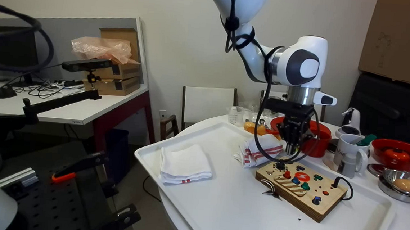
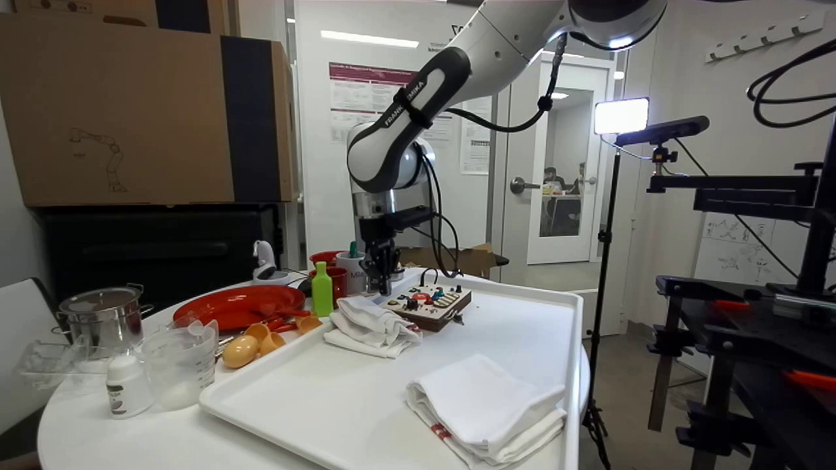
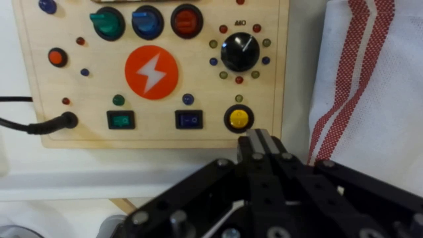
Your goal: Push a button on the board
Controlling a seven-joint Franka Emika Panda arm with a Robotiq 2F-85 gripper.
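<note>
The light-wood board (image 1: 309, 195) lies flat on the white tray; it also shows in an exterior view (image 2: 431, 305) and the wrist view (image 3: 198, 76). It carries a yellow round button (image 3: 239, 119), a blue rocker switch (image 3: 189, 119), a green rocker switch (image 3: 121, 120), an orange button (image 3: 57, 57) and a black dial (image 3: 240, 52). My gripper (image 3: 262, 132) is shut and empty, pointing down over the board's edge beside the yellow button. In both exterior views the gripper (image 1: 290, 149) (image 2: 384, 286) appears above the board, apart from it.
A crumpled red-striped cloth (image 1: 260, 149) lies beside the board. A folded white cloth (image 1: 186, 164) lies farther along the tray (image 1: 234, 207). A green bottle (image 2: 322, 290), mug (image 1: 350, 150) and red bowl (image 1: 400, 154) stand beyond the tray's rim. A black cable (image 3: 19, 127) plugs into the board.
</note>
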